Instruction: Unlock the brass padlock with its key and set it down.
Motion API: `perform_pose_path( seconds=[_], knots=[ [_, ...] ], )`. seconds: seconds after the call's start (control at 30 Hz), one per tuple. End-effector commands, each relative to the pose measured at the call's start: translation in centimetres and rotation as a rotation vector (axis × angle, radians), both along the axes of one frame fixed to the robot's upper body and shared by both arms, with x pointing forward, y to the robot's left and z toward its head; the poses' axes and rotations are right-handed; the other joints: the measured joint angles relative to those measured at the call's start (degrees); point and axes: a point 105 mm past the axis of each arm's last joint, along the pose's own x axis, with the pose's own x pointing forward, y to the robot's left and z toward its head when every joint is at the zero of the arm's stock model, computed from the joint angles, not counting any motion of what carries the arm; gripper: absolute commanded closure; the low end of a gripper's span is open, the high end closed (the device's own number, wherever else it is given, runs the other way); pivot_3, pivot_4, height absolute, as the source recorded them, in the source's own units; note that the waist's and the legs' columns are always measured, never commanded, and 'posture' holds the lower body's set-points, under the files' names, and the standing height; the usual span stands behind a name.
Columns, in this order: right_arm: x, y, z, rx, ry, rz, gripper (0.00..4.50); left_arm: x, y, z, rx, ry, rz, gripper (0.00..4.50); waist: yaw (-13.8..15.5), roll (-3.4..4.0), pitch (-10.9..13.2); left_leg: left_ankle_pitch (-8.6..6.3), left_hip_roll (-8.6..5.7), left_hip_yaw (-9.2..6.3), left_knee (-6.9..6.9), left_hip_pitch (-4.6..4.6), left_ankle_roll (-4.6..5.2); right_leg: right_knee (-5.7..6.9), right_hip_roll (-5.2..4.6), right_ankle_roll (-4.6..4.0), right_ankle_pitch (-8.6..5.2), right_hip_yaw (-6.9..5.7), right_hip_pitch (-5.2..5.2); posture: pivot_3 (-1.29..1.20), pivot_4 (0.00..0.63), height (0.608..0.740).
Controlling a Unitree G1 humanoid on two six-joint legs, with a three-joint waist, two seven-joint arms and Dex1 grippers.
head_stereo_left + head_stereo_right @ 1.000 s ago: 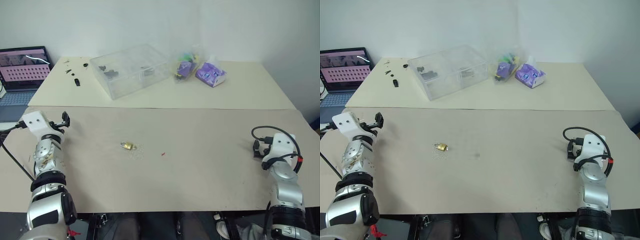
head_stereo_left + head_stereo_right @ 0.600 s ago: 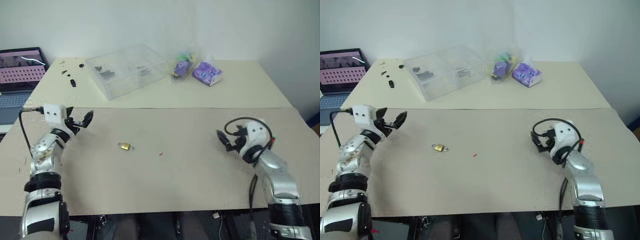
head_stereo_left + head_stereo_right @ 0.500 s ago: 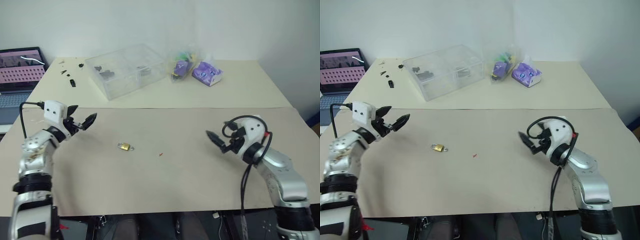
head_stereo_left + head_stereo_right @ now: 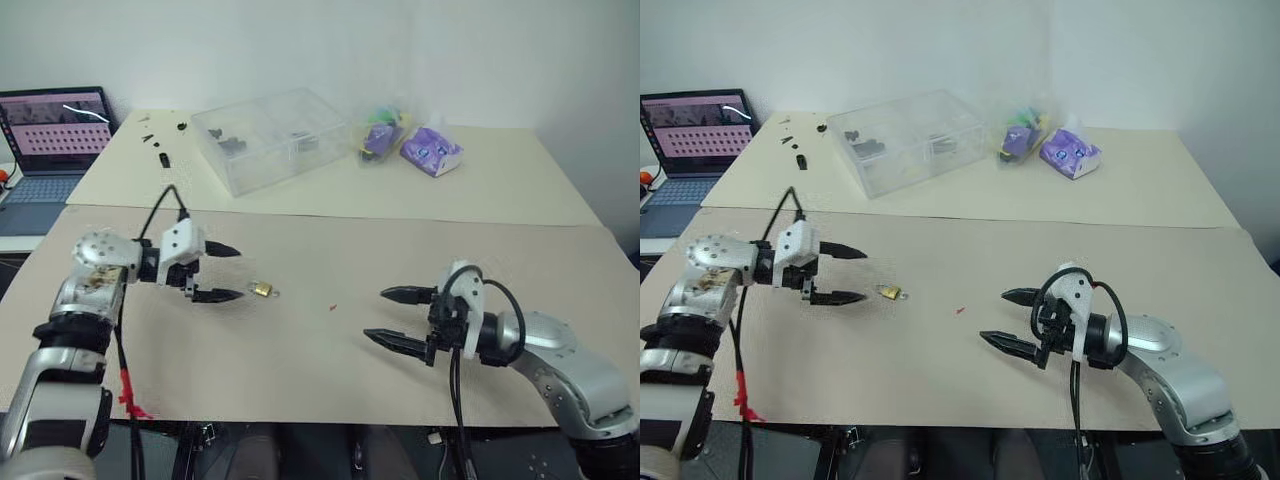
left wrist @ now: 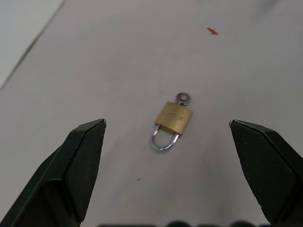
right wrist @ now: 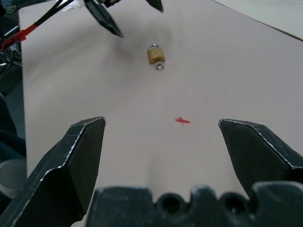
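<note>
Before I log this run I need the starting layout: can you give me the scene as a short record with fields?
padlock: brass padlock lies flat on the brown table cover, untouched
left tool: left tool open, just beside the padlock
right tool: right tool open, farther off
mark: red speck between padlock and right tool
behind: clear plastic box, laptop

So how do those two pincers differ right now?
The left pincer sits close beside the brass padlock, aimed at it; the right pincer is well away, past the red speck. The left fingers stand farther apart than the right. Both are open, empty, and point inward.
</note>
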Motion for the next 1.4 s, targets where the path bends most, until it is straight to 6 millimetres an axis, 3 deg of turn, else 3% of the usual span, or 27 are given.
perform_pose_path(
  seconds=[0.03, 0.27, 0.43, 0.6, 1.03, 1.13, 1.4],
  knots=[
    [0.0, 0.1, 0.6, 0.001, -0.058, -0.038, 0.0, 0.6, 0.0, -0.3, 0.062, 0.004, -0.05, 0.07, 0.1, 0.0, 0.0, -0.02, 0.0, -0.03, 0.09, -0.1, 0.03, 0.04, 0.02, -0.01, 0.01, -0.01, -0.04, 0.0, 0.15, 0.726],
    [-0.2, -0.8, 1.1, 0.008, -0.092, -0.135, 0.0, 2.4, -3.1, -2.1, 0.048, 0.073, -0.056, 0.07, 0.9, -0.01, 0.0, -0.03, -0.07, -0.21, 0.52, -0.36, 0.06, 0.07, 0.01, 0.33, 0.0, -0.08, -0.02, 0.0, 0.15, 0.726],
    [-0.5, -1.3, 1.3, 0.0, -0.101, -0.173, 0.0, 2.4, -4.2, -3.5, 0.05, 0.173, -0.05, 0.07, 0.9, -0.01, 0.0, -0.1, -0.08, -0.32, 0.73, -0.43, 0.15, 0.04, 0.0, 0.38, 0.01, -0.15, 0.1, 0.0, 0.15, 0.726],
    [-0.6, -1.8, 1.8, -0.014, -0.122, -0.21, 0.0, 2.4, -3.7, -4.8, 0.133, 0.223, -0.011, 0.07, 1.0, 0.07, -0.1, -0.1, -0.09, -0.39, 0.84, -0.37, 0.17, 0.09, 0.0, 0.39, 0.0, -0.2, 0.24, 0.0, 0.15, 0.726],
    [0.3, -2.2, 1.9, -0.034, -0.142, -0.238, 0.0, 2.5, -2.6, -5.0, 0.146, 0.225, 0.035, 0.07, 0.7, 0.41, -0.6, -0.13, -0.03, -0.4, 1.05, -0.27, 0.19, 0.17, -0.01, 0.47, 0.05, -0.23, 0.33, 0.0, 0.15, 0.726],
    [0.5, -2.4, 2.0, -0.041, -0.148, -0.242, 0.0, 2.5, -2.7, -5.1, 0.141, 0.226, 0.037, 0.82, 0.5, 0.41, -0.6, -0.13, -0.04, -0.4, 1.05, -0.27, 0.19, 0.17, -0.01, 0.47, 0.05, -0.23, 0.33, 0.0, 0.15, 0.726],
    [0.5, -2.5, 2.0, -0.043, -0.151, -0.248, 0.0, 2.5, -3.1, -5.1, 0.128, 0.226, 0.035, 3.68, 0.3, 0.4, -0.6, -0.35, -0.06, -0.38, 1.05, -0.3, 0.29, 0.13, -0.01, 0.4, -0.05, -0.21, 0.31, 0.0, 0.15, 0.726]
  ],
)
